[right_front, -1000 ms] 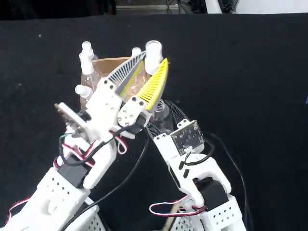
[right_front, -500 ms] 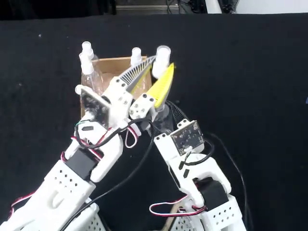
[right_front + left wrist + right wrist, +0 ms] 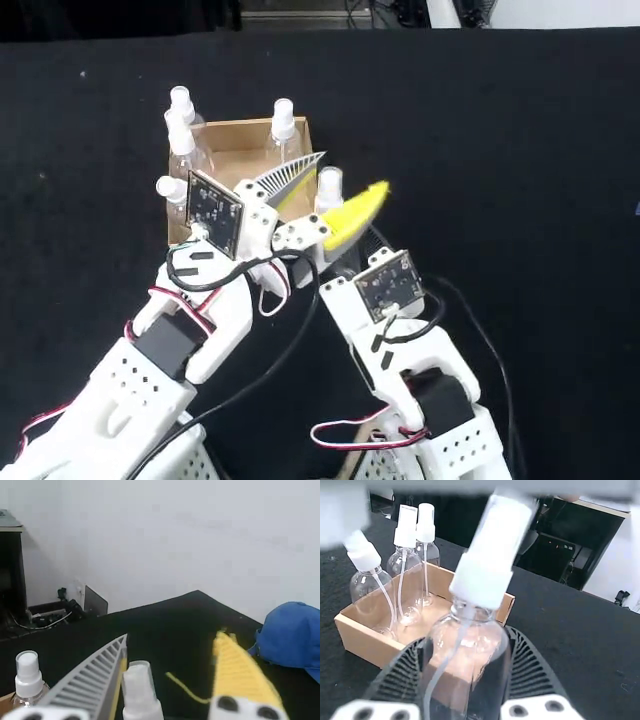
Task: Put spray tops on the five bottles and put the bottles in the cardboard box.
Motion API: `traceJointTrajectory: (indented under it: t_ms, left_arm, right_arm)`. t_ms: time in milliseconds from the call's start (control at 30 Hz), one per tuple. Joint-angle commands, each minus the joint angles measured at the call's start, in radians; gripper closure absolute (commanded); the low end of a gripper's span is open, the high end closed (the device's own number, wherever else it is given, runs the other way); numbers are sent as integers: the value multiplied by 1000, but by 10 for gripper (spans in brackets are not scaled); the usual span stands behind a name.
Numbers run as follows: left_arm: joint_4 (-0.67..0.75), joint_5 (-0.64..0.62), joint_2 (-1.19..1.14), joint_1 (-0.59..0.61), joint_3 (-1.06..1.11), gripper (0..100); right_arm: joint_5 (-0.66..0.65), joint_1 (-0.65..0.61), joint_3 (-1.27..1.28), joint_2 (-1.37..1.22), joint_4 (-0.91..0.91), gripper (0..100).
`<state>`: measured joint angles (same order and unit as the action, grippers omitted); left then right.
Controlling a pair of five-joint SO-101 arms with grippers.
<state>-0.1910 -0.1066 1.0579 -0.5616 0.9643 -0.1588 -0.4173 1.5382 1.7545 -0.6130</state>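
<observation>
Table (image 3: pixel 520 150), black-covered, extends across the high view; a shallow open cardboard box (image 3: pixel 235 126) lies flat on it toward the far left, brown walls upright; a blue object (image 3: pixel 292 632) rests on the black surface, well apart from the box, in the left wrist view.

Between the right gripper's (image 3: pixel 466 645) jaws, the bottle (image 3: pixel 470 665) runs off the lower edge, base cut away, and its spray top (image 3: pixel 490 555) is a blur. A smeared grey-white band crosses above the jaws, and there's no telling what it is. From the high view, the left gripper (image 3: pixel 352 171) and its arm cover that bottle's body and the right jaws. The cardboard box's (image 3: pixel 240 124) near wall sits hidden behind the arm. In the left wrist view, the edge clips both jaw roots.
</observation>
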Motion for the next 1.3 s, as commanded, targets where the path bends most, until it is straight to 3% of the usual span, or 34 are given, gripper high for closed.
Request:
traceJointTrajectory:
  t_ms: [0, 300, 467, 667, 733, 933, 1267]
  left_arm:
    - [-83, -6, 29, 44, -68, 726]
    - [-626, 0, 29, 254, -466, 842]
    - [-736, 2, 29, 504, -483, 873]
    - [-733, 2, 29, 909, -298, 891]
    - [-689, -8, 29, 993, -216, 894]
    - [-525, -6, 29, 1006, 44, 895]
    - [-222, -8, 29, 1012, 360, 895]
  right_arm:
    - [-6, 31, -36, 35, 31, 988]
    - [-6, 32, -35, 33, 18, 988]
    - [-6, 40, -64, 35, 23, 988]
    - [-6, 60, -119, 35, 112, 988]
    - [11, 60, -104, 30, 166, 988]
    - [149, 63, -74, 24, 310, 988]
    - [155, 60, -166, -77, 489, 988]
